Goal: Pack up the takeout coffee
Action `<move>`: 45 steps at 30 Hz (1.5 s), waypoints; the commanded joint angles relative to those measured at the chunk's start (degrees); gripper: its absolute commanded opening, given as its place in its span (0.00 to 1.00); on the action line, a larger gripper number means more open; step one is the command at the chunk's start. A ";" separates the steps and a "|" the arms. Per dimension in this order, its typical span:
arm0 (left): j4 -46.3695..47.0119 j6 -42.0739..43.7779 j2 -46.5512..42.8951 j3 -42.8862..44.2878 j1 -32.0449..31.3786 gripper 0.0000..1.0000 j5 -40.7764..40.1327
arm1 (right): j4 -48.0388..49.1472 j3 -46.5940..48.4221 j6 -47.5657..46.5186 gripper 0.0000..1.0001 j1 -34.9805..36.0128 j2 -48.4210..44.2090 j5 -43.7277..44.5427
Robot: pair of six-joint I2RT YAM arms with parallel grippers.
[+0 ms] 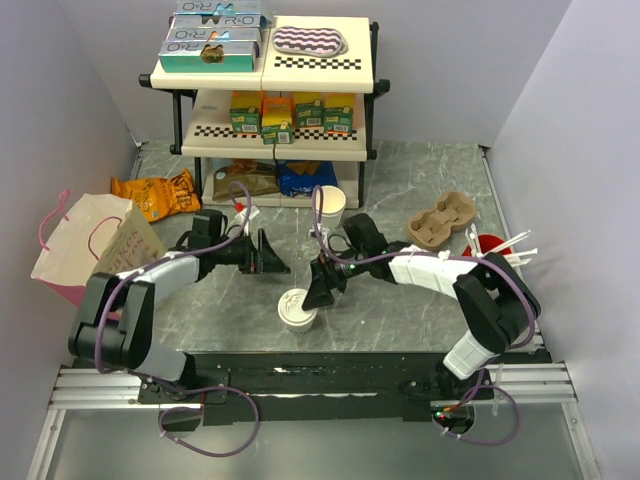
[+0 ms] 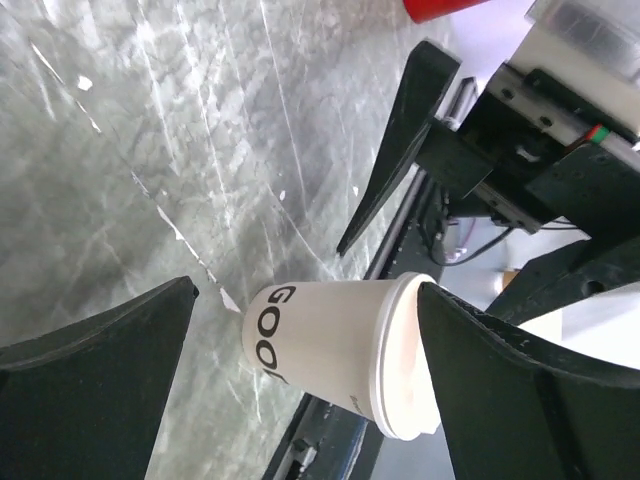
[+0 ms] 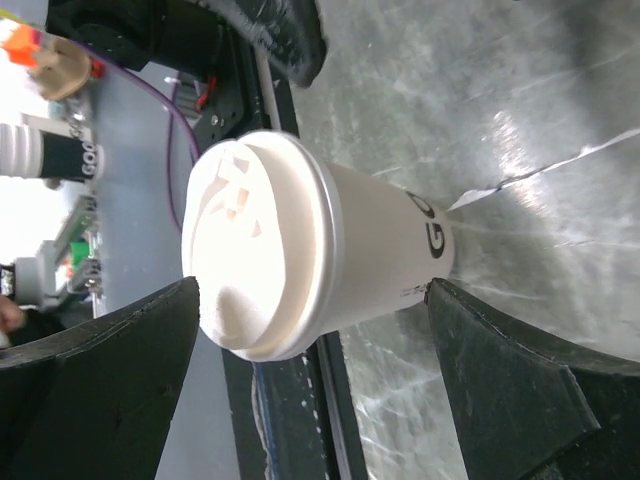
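The takeout coffee (image 1: 297, 308) is a cream-white paper cup with a white lid, upright on the marble table near the front edge. My right gripper (image 1: 326, 288) is open just right of it. In the right wrist view the cup (image 3: 320, 255) lies between the spread fingers (image 3: 100, 390) without touching them; the gripper (image 3: 313, 287) is empty. My left gripper (image 1: 274, 260) is open, behind and left of the cup. In the left wrist view the cup (image 2: 330, 350) shows beyond that gripper (image 2: 307, 292), between its wide-apart fingers (image 2: 90, 390).
A white paper bag with pink handles (image 1: 90, 245) lies at the left. A cardboard cup carrier (image 1: 442, 220) and a red cup with straws (image 1: 490, 245) are at the right. A stack of lidless cups (image 1: 330, 205) stands before the snack shelf (image 1: 270, 75). A chip bag (image 1: 155, 192) lies far left.
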 commanded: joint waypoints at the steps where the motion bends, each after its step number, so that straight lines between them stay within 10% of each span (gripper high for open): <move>1: -7.82 7.09 -4.63 4.11 0.01 0.99 -3.55 | -11.91 6.89 -9.07 1.00 -1.58 -3.76 1.60; 13: -21.98 18.98 -22.63 16.25 0.36 0.99 -18.31 | -28.81 5.94 -43.28 1.00 3.32 -15.02 16.70; 45: -40.70 25.74 -29.60 37.79 12.75 0.99 -27.98 | 4.40 11.46 -18.60 0.99 12.47 10.10 26.13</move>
